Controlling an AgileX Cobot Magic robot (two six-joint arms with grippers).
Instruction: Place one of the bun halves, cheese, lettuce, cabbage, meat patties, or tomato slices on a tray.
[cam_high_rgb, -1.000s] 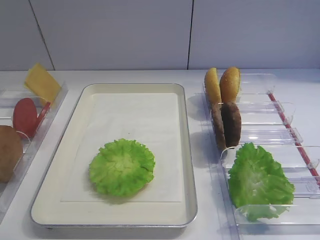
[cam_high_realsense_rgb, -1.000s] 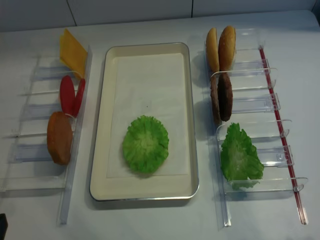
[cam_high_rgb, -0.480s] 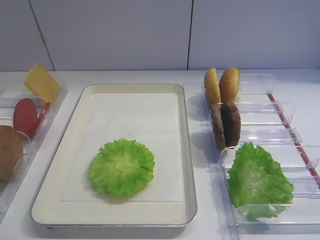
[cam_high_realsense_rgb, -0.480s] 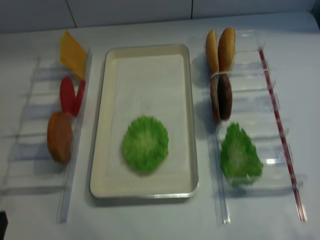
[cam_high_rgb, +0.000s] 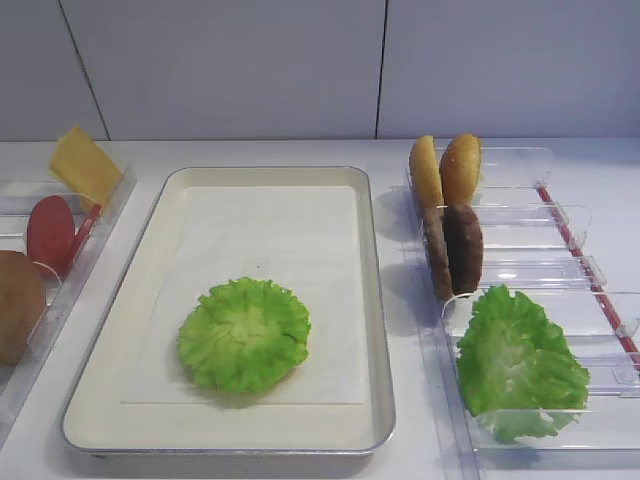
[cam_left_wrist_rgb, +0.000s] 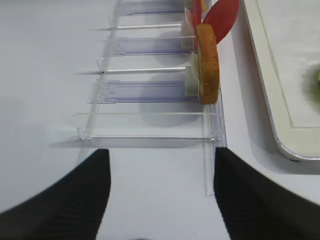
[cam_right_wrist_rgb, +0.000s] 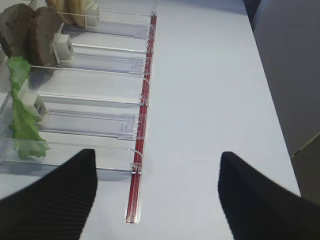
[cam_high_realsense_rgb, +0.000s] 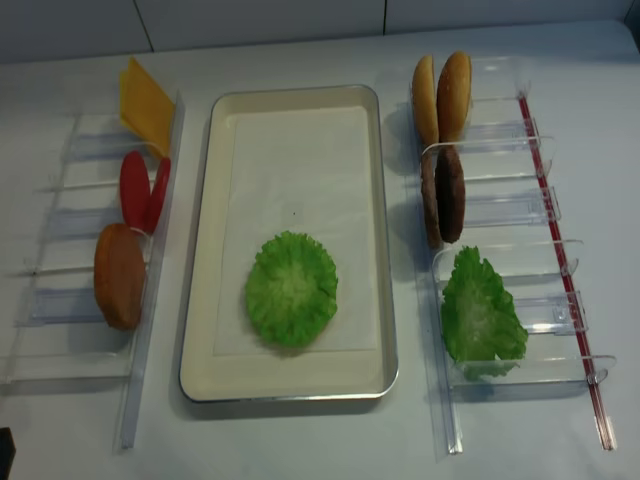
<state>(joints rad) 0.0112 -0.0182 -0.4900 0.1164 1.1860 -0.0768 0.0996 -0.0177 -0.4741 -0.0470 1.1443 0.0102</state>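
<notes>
Lettuce (cam_high_realsense_rgb: 291, 289) lies flat on the white paper in the tray (cam_high_realsense_rgb: 200, 300), toward its 6 o'clock end. Right gripper (cam_right_wrist_rgb: 156, 197): jaws spread, empty, above the table beside the right clear rack (cam_right_wrist_rgb: 100, 125). Left gripper (cam_left_wrist_rgb: 160, 200): jaws spread, empty, near the left clear rack (cam_left_wrist_rgb: 150, 115)

Burger-assembly test bench: clear ingredient racks (cam_high_realsense_rgb: 505, 210), white tabletop (cam_high_realsense_rgb: 330, 440).
</notes>
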